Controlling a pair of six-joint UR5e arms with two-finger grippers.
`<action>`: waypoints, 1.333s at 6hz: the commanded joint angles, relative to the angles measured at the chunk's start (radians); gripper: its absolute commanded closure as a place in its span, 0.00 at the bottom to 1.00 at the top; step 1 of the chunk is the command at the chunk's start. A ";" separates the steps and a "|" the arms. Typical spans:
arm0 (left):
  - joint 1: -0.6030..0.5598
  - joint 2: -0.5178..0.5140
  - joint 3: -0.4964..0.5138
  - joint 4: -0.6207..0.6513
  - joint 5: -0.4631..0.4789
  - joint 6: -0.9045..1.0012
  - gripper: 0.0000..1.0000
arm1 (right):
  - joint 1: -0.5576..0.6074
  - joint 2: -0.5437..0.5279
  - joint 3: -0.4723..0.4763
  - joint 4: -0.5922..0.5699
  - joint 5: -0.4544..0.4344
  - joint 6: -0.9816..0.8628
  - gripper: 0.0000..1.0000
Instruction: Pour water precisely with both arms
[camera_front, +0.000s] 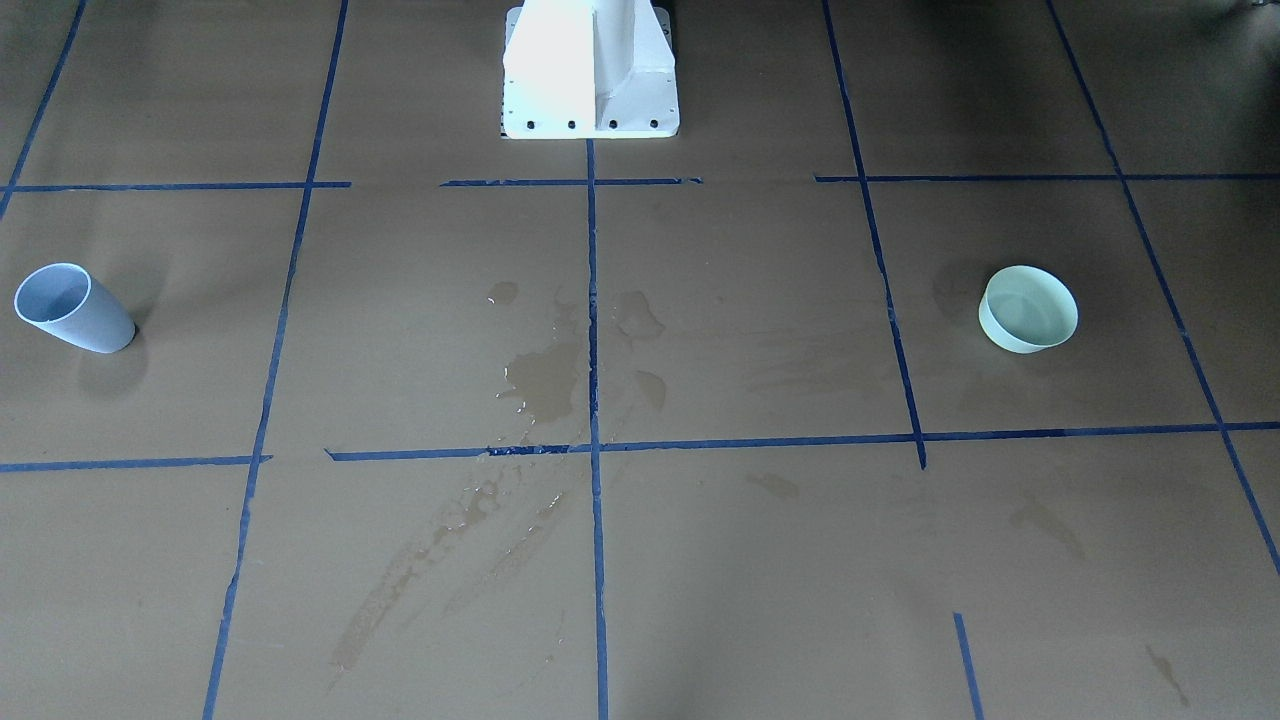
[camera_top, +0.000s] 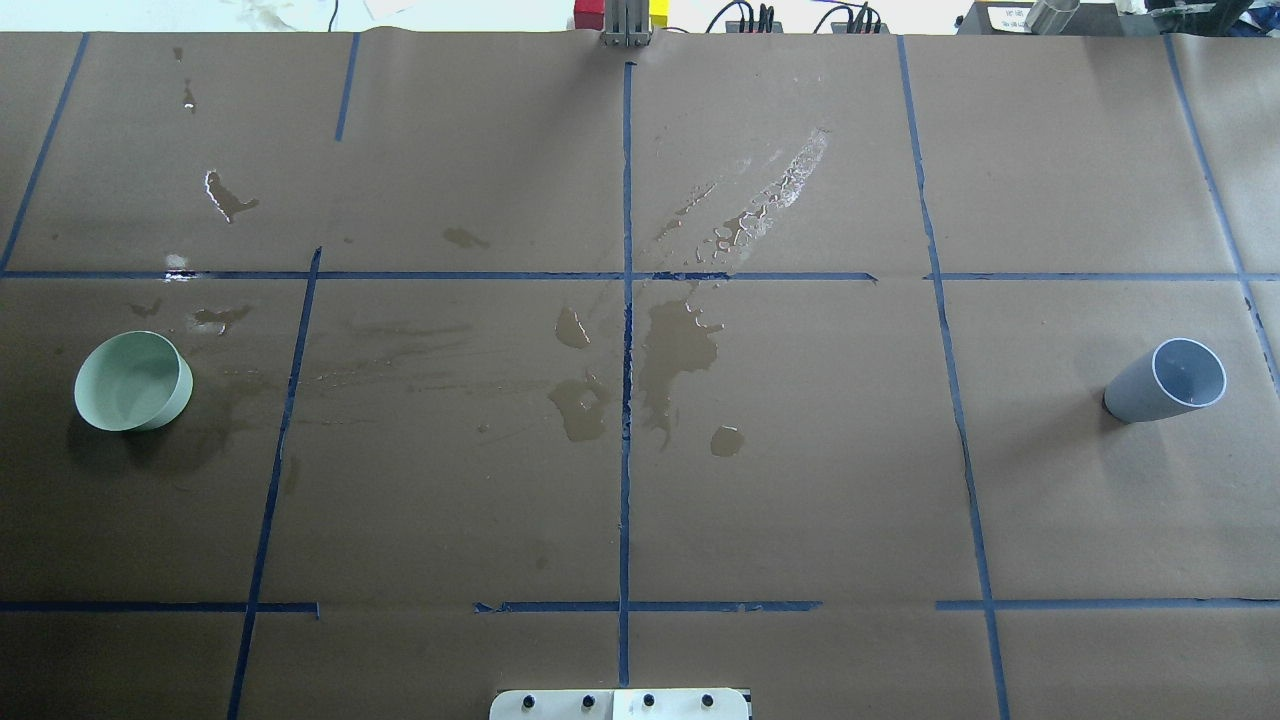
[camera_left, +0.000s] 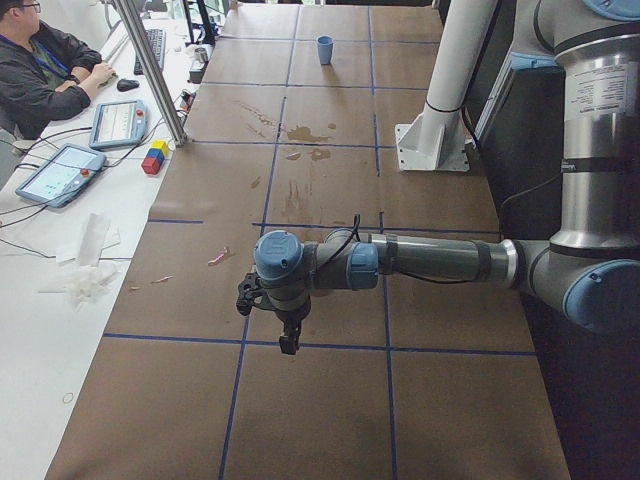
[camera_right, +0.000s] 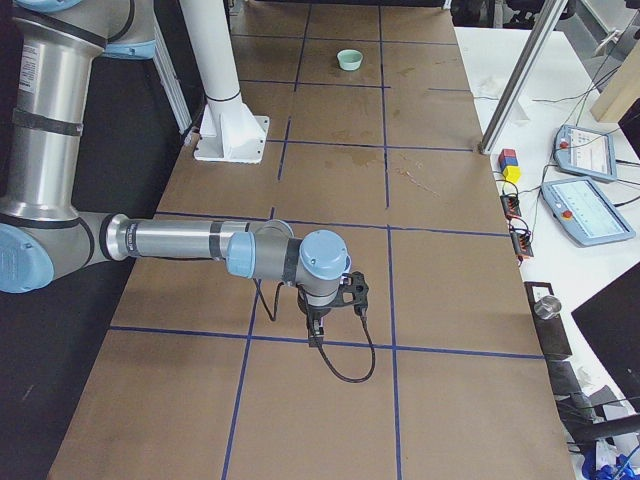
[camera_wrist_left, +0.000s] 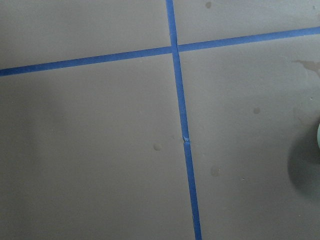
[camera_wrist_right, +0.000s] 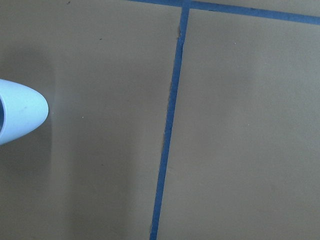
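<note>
A pale green bowl (camera_top: 133, 382) stands on the brown paper at my left side, also seen as the bowl (camera_front: 1028, 308) and the bowl (camera_right: 349, 59). A grey-blue cup (camera_top: 1170, 380) stands at my right side, the cup (camera_front: 70, 308) and the cup (camera_left: 325, 49). Glinting water (camera_top: 765, 205) lies spilled near the centre line. My left gripper (camera_left: 288, 340) hangs pointing down over the table; I cannot tell whether it is open. My right gripper (camera_right: 316, 332) hangs likewise, state unclear. The left wrist view catches only the bowl's edge (camera_wrist_left: 318, 137), the right wrist view the cup's rim (camera_wrist_right: 20, 115).
Blue tape lines (camera_top: 627, 330) divide the paper into squares. Dark wet stains (camera_top: 680, 345) mark the middle. The white pedestal (camera_front: 590, 75) stands at the robot's edge. A person (camera_left: 50, 70) sits at a side desk with tablets (camera_left: 60, 172); a metal post (camera_left: 150, 70) rises there.
</note>
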 joint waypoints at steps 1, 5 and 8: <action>0.002 0.000 -0.002 -0.002 -0.001 0.002 0.00 | 0.000 0.000 -0.001 0.000 0.000 -0.005 0.00; 0.011 -0.038 -0.009 -0.021 -0.001 -0.005 0.00 | 0.000 0.000 -0.004 0.029 -0.002 0.005 0.00; 0.020 -0.072 -0.002 -0.093 -0.011 0.002 0.00 | -0.002 0.023 -0.076 0.136 0.028 0.008 0.00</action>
